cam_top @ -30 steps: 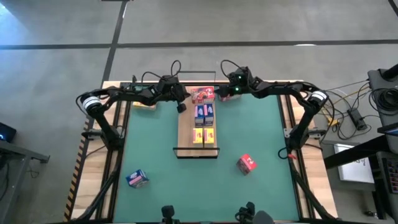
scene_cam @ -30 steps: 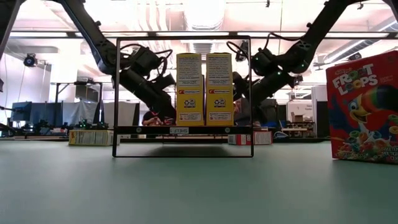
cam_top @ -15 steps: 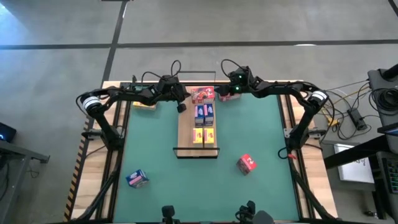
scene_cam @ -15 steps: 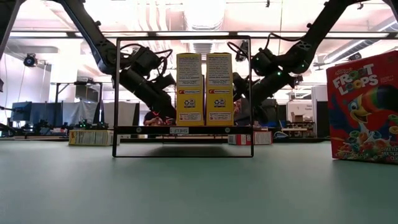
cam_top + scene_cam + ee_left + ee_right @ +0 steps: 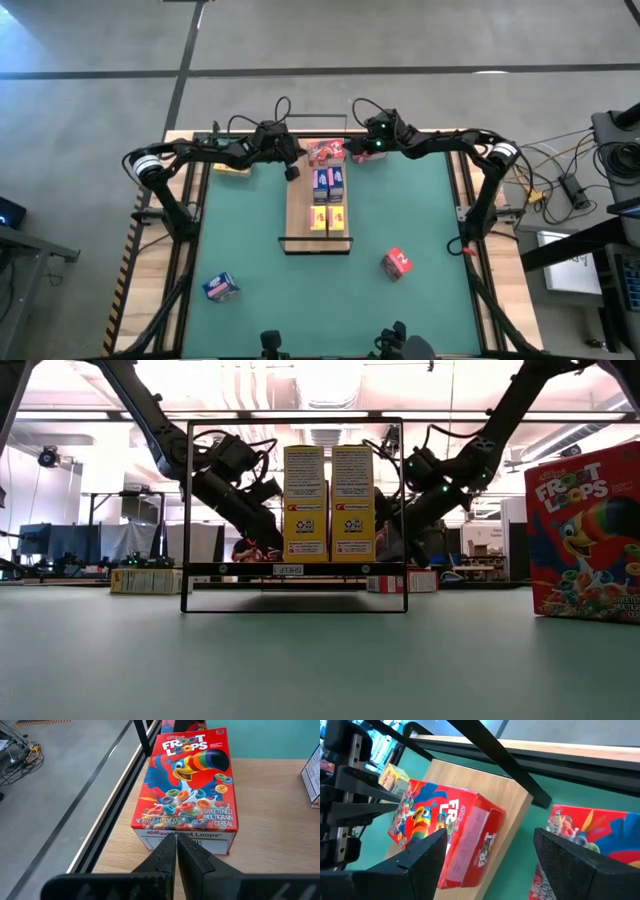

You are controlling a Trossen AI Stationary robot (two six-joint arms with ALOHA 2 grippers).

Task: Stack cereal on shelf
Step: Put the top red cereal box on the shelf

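The shelf (image 5: 300, 215) is a light-wood board with a black wire frame, lying along the middle of the green mat. Two yellow cereal boxes (image 5: 328, 217) and two blue ones (image 5: 329, 182) stand on it. A red box (image 5: 187, 785) lies flat, face up, at its far end. My left gripper (image 5: 175, 842) is shut at that box's end. My right gripper (image 5: 490, 840) is open on the box's other side (image 5: 470, 840), with a finger (image 5: 427, 855) in front of it, touching nothing. A second red box (image 5: 580, 835) lies on the mat beside it. My left gripper has its shut fingertips (image 5: 167, 845) against the red box's short end face (image 5: 195, 836), the one with the printed name. The fingers slant down from the table's left side, along the box. The box lies flat on the board, front face up.
Loose boxes lie on the mat: a red one (image 5: 397, 262) near right, a blue one (image 5: 220, 287) near left, a yellow one (image 5: 232, 167) at the far left edge. The shelf's wire frame (image 5: 295, 422) rises over the board's end.
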